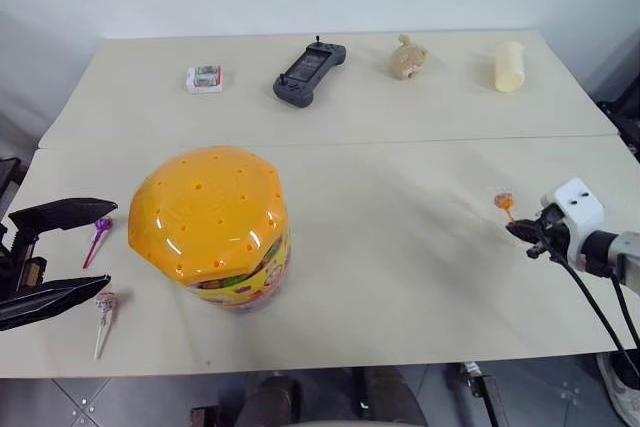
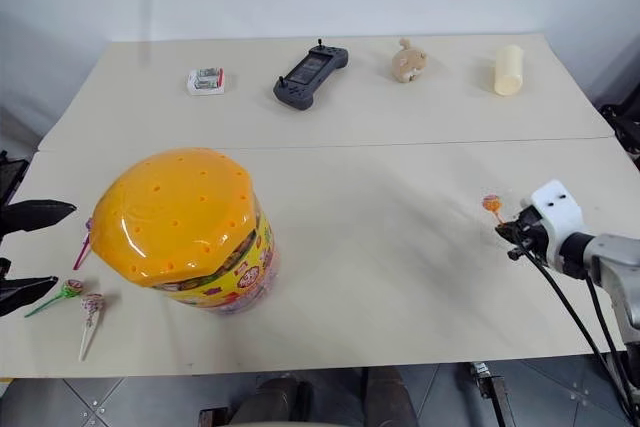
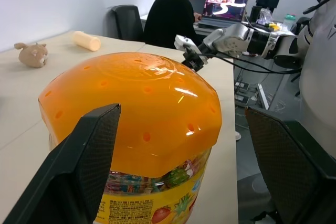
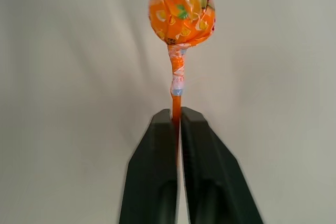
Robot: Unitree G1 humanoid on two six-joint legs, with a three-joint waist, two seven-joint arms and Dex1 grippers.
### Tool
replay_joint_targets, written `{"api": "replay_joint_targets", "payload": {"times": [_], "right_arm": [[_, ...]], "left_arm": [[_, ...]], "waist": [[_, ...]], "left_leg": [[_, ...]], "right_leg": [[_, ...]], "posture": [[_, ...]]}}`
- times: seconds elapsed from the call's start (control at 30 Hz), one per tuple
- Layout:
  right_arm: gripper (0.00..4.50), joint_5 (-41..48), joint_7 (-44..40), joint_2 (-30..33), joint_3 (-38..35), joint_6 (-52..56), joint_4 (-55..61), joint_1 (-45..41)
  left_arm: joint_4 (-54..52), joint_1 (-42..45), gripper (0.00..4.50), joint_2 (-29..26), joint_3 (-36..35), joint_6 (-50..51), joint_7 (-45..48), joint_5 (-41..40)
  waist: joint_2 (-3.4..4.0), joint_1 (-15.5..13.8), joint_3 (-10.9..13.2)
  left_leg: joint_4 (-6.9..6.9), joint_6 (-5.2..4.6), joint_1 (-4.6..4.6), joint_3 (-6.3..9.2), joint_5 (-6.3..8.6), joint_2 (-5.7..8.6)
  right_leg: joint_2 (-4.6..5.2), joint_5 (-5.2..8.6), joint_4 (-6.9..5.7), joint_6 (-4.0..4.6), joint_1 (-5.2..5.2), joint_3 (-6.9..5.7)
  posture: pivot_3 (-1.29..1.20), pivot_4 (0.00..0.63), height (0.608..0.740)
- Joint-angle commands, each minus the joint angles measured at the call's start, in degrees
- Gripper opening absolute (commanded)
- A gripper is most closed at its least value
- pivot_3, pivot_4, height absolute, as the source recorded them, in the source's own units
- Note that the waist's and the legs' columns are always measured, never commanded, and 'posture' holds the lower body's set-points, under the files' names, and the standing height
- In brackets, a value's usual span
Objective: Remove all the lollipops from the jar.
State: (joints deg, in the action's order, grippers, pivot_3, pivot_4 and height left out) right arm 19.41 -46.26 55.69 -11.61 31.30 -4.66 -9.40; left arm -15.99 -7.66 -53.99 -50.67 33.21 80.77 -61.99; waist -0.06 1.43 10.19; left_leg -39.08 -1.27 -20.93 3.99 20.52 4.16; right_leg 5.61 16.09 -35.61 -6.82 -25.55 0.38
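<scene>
Nearest the table's (image 1: 400,287) front edge, a white lollipop (image 1: 104,309) lies flat at the left, and just beyond it the magenta one (image 1: 98,235). From the right eye a green one (image 2: 60,294) shows beside them, close to the left gripper (image 1: 55,259), whose black fingers (image 3: 79,171) stand wide apart with nothing between them, aimed at the jar (image 1: 215,227).

Jar next: squat, clear, yellow label, its domed orange lid (image 1: 205,209) on. It sits left of centre on the front table, just right of those three sweets and not touching them. Through the wall, beneath the lid, I see only colourful print and wrappers; I can't tell what is inside.

Over on the right, the right gripper (image 4: 176,115) hangs low above the tabletop, jaws pinched on the stick of the orange lollipop (image 4: 181,11), head sticking out past the fingertips. That's well apart from the jar, with bare table between.

Farther back, on the rear table: a small white packet (image 1: 204,78) at left, a dark game controller (image 1: 308,71), a tan plush toy (image 1: 407,57), then a pale yellow cylinder (image 1: 509,66) at far right. None of it crowds the jar. Beyond the table, in the left wrist view, a person (image 3: 173,14) in black sits at a laptop (image 3: 223,8).
</scene>
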Motion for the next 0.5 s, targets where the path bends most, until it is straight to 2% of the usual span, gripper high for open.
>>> {"api": "replay_joint_targets", "payload": {"times": [0.03, 0.2, 0.27, 0.33, 0.43, 0.5], "right_arm": [[1.41, 1.2, -3.9, -0.1, -2.9, -3.9, 0.7, 2.4], [3.07, 11.0, -22.3, -3.5, -9.5, -17.1, 0.9, 5.8], [3.79, 14.4, -25.5, -5.0, -12.0, -18.5, 0.0, 5.6], [4.42, 16.5, -26.7, -6.8, -15.1, -22.2, -1.1, 4.4], [4.47, 17.2, -27.5, -9.1, -17.2, -27.6, 0.4, 3.8], [4.47, 20.0, -30.9, -8.7, -16.9, -26.0, 5.7, 6.0]], "left_arm": [[-1.1, 0.6, 4.03, 0.7, -1.3, -1.6, -0.7, -0.1], [3.6, 0.7, 4.03, 0.3, -1.8, -2.6, -2.3, 2.8], [6.3, 0.8, 4.03, 0.3, -1.6, -3.4, -3.1, 4.8], [11.3, -0.5, 4.03, 0.0, -0.4, -5.9, -4.6, 10.4], [16.5, -2.5, 4.03, 0.3, 1.3, -10.6, -6.5, 18.0], [20.0, -2.2, 4.03, 0.8, 2.4, -15.2, -7.7, 22.1]], "waist": [[0.0, -0.1, 0.0], [0.02, -0.1, 0.0], [0.02, -0.1, 0.0], [0.02, -0.1, 0.0], [0.02, 0.0, 0.0], [0.03, -0.1, 0.0]], "left_leg": [[0.0, 0.0, -0.01, 0.01, 0.0, 0.0], [0.0, 0.0, 0.02, 0.03, 0.0, -0.01], [0.0, -0.01, 0.04, 0.03, 0.0, -0.01], [0.0, -0.01, 0.09, 0.03, 0.0, 0.0], [0.06, 0.0, 0.19, 0.02, 0.01, 0.0], [0.1, 0.0, 0.22, 0.01, 0.02, 0.0]], "right_leg": [[0.0, 0.0, 0.01, 0.0, 0.0, -0.01], [-0.02, 0.0, 0.03, -0.01, 0.07, -0.03], [-0.02, -0.01, 0.03, -0.01, 0.09, -0.04], [-0.02, -0.01, 0.02, -0.02, 0.12, -0.02], [-0.04, -0.01, 0.02, -0.01, 0.17, -0.01], [-0.04, 0.0, 0.02, -0.01, 0.18, -0.01]], "posture": [[0.0, 0.15, 0.74], [0.0, 0.15, 0.74], [0.0, 0.15, 0.74], [0.0, 0.15, 0.74], [0.0, 0.15, 0.74], [0.0, 0.15, 0.74]]}}
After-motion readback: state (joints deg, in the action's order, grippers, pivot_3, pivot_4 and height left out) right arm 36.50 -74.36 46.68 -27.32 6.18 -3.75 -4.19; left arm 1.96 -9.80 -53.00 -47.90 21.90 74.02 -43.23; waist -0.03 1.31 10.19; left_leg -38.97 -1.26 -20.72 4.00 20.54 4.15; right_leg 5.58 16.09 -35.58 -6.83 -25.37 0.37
